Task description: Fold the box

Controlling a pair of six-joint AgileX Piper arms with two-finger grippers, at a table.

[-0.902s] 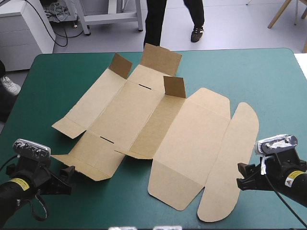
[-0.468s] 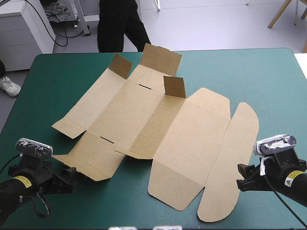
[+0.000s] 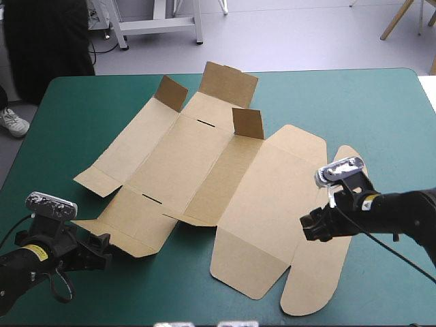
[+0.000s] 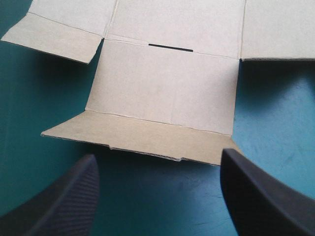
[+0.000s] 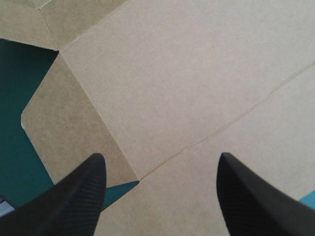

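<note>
1. One brown box [image 3: 204, 163], a flat cut sheet, lies spread across the middle of the teal-green table [image 3: 381, 109].
2. Three flaps [image 3: 247, 123] stand up at its far end, and two dark slots [image 3: 208, 122] show in its panels.
3. There are two grippers. The left gripper [image 3: 102, 243] hangs over the bare table, spread wide, with the box's near-left flap just ahead.
4. The right gripper [image 3: 315, 226] hangs over the box's right panels, part open.
5. A yellow label [image 3: 34, 253] on each arm is too small to read.
</note>
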